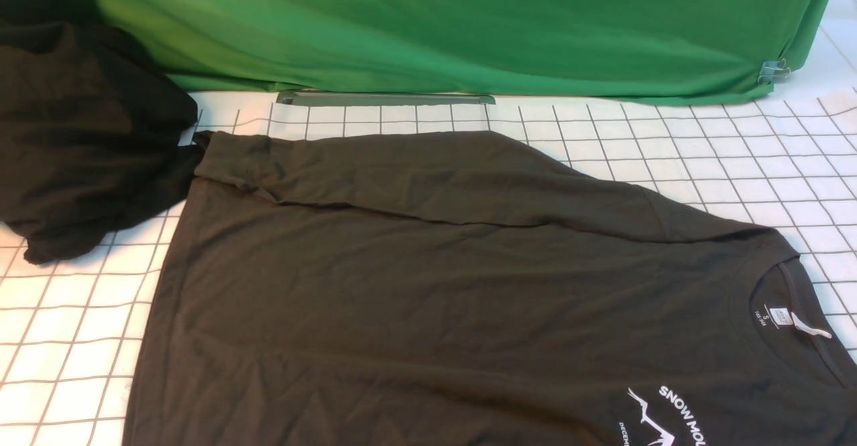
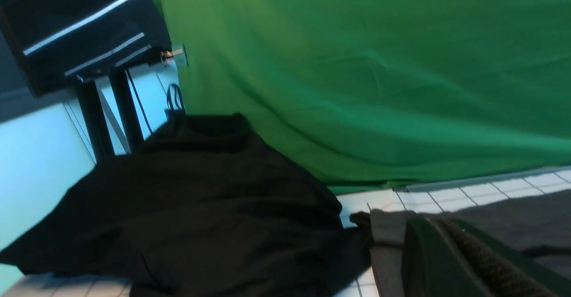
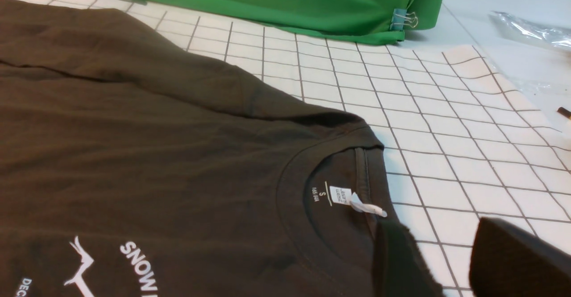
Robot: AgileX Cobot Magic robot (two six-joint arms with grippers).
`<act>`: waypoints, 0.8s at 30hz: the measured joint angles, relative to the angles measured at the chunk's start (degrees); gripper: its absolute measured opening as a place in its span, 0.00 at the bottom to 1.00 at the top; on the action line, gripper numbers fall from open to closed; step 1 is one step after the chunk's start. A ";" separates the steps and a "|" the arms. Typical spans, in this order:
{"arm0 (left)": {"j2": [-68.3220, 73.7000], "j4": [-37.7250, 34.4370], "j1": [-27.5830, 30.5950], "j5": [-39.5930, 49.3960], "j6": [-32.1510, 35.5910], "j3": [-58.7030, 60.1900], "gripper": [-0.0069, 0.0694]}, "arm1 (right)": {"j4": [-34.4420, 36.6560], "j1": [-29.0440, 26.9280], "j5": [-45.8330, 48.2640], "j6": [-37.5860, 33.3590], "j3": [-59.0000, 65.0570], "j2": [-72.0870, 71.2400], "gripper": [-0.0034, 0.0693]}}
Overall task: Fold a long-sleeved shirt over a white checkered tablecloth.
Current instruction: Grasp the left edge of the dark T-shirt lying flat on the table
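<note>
The shirt (image 1: 428, 285) is a matt, fine-knit dark cloth, its chest print (image 3: 134, 259) a flat white (the neck label (image 3: 357, 200) looks like thin white tape). The tablecloth (image 1: 736, 165) is smooth white cloth ruled with thin dark lines, the green cloth (image 1: 469, 24) is matt and wrinkled, and the black heap (image 1: 73, 118) is dull, soft cloth. A clip (image 3: 403, 19) has shiny wire handles, and a clear plastic sheet (image 3: 531, 31) is glossy and crinkled

On the long-sleeved shirt (image 1: 428, 312), the chest print (image 1: 679, 409) runs off the front view's bottom edge; neck label (image 3: 339, 194) lettering too small to read; black heap (image 1: 73, 131) cropped at left.
</note>
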 joint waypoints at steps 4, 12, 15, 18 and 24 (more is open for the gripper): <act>0.00 0.00 0.00 -0.43 -0.47 0.00 0.11 | 0.00 0.00 -0.07 0.05 0.00 0.00 0.38; 0.00 -2.94 0.00 -7.67 -24.24 0.00 0.11 | 5.83 0.00 -4.86 4.88 0.00 0.00 0.38; 0.00 -4.96 0.00 -11.69 -34.19 0.00 0.11 | 11.65 0.00 -11.82 15.03 0.00 0.00 0.38; -0.05 -6.29 0.00 -20.09 -46.80 -0.37 0.11 | 14.31 0.00 -17.62 26.80 0.00 0.00 0.38; 4.71 -1.65 0.00 8.65 -49.75 -24.92 0.11 | 15.04 -0.07 -20.19 32.25 0.00 0.00 0.38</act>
